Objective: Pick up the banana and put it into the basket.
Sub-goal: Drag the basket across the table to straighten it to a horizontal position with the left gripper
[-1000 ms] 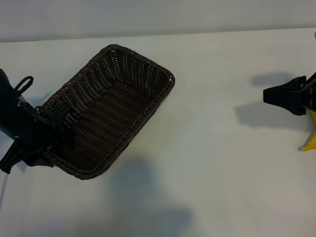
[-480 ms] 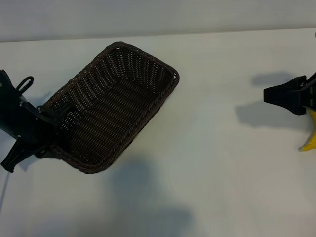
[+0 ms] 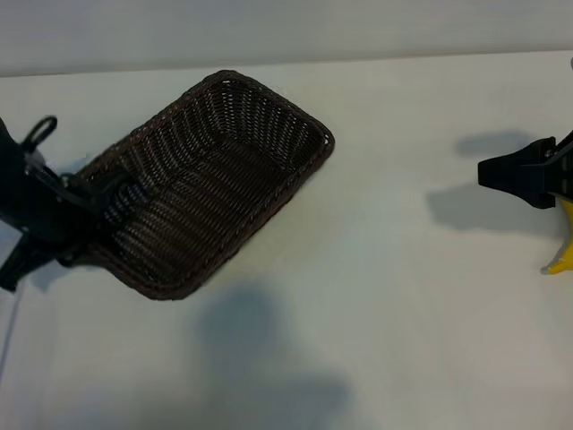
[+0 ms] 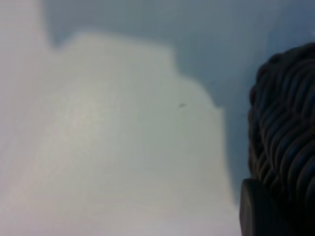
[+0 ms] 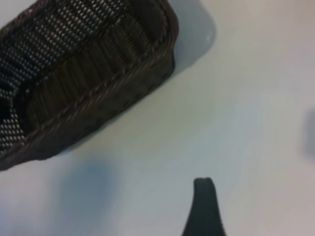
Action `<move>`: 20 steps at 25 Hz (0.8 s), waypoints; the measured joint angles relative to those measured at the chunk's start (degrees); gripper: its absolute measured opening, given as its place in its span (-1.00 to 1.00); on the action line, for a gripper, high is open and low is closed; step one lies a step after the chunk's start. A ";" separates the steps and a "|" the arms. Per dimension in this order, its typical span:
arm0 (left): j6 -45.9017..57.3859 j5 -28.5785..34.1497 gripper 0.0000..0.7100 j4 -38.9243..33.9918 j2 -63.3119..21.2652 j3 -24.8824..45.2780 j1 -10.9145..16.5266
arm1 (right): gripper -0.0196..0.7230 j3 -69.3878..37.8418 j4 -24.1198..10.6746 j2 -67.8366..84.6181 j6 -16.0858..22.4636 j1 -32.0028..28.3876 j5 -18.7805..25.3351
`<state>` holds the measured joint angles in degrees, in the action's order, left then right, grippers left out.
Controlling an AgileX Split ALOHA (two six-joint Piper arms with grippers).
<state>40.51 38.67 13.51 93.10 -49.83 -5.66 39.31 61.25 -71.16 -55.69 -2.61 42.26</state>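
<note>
Banana (image 3: 561, 257) — just below right gripper (image 3: 488, 172)

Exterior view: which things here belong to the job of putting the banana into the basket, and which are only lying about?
Belong to the job:
- banana, only its tip visible at the right edge
- wicker basket
- left gripper, clamped on the basket's rim
- right gripper, near the banana

Only lying about:
- nothing else visible on the white table

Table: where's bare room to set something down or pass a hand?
Widest free patch: between the basket and the right gripper, running down to the near edge. A free strip also lies behind the basket. Crowded: the table's left edge, where the left gripper grips the basket rim, and the right edge by the banana.
</note>
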 joint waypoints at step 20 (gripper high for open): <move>-38.80 28.66 -0.52 2.52 17.68 -41.96 -0.28 | 0.55 0.00 -0.05 0.00 0.00 0.00 -0.05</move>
<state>1.71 67.33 16.03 110.78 -91.79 -5.94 39.31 61.20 -71.16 -55.69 -2.61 42.21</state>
